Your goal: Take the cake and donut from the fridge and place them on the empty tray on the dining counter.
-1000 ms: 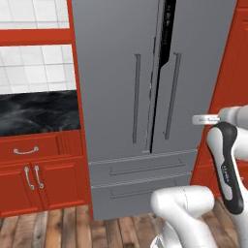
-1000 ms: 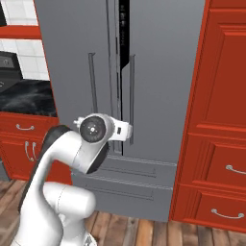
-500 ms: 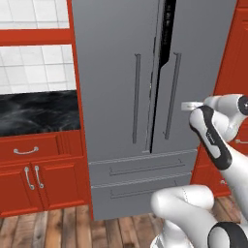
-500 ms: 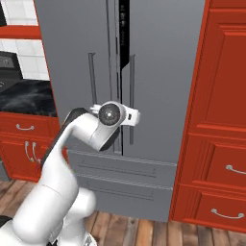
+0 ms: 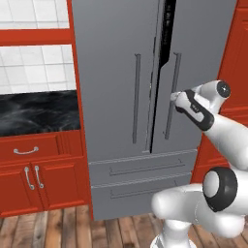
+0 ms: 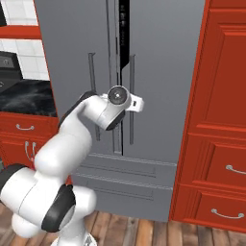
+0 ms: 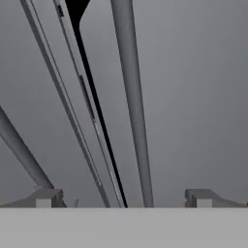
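One tall grey French-door fridge (image 5: pixel 145 97) stands between red cabinets. It has two upper doors, each with one long vertical bar handle: the left door's handle (image 5: pixel 136 99) and the right door's handle (image 5: pixel 173 94). The right door is shut, its front bearing a narrow dark panel (image 5: pixel 164 43) that widens toward the top. Below the doors sit two grey drawers (image 5: pixel 145 177), one above the other, each with a horizontal bar pull. To the left, a black marbled worktop (image 5: pixel 36 112) lies over red base cabinets (image 5: pixel 34 179) with one drawer and two doors carrying silver handles, and white tiles cover the wall above it. To the right, a tall red cabinet front (image 6: pixel 221 120) shows two drawers with silver pulls. The floor is brown wood planking (image 5: pixel 48 230).

The single white arm rises from its base, bends at a dark elbow joint and reaches forward at mid-door height, its wrist turned toward the fridge. The two-finger gripper (image 7: pixel 123 197) faces the right door, close to that door's handle. In the hand view the two grey fingertips (image 7: pixel 46 197) stand wide apart with nothing between them, the handle rising just right of the seam between the doors. The donut and cake cannot be made out through the shut doors.
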Tool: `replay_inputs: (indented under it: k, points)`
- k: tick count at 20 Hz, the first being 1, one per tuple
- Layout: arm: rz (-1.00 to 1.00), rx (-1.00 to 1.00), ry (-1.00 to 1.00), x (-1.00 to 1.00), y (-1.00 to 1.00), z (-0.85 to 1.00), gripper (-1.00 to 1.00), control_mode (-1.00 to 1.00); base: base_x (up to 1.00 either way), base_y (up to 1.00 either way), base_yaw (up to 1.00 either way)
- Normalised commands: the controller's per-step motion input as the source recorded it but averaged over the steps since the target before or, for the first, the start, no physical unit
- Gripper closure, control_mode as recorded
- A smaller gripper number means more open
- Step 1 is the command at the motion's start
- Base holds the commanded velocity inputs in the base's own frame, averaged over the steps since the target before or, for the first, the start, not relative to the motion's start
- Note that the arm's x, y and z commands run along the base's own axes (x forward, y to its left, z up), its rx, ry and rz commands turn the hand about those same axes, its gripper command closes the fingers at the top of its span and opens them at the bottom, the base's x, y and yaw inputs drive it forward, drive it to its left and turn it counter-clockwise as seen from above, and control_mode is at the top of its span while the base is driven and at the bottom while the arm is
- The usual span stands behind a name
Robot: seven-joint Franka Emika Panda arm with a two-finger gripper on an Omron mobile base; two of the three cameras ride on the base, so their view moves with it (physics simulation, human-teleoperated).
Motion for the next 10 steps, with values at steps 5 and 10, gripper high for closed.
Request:
replay_inputs:
  k: [5,10]
  points:
    - [0.0,0.0,0.01,0.79,-0.13,-0.04,-1.0,-1.0,0.0,0.0,0.0]
    - [0.0,0.0,0.0,0.78,-0.18,-0.13,-1.0,-1.0,0.0,0.0,0.0]
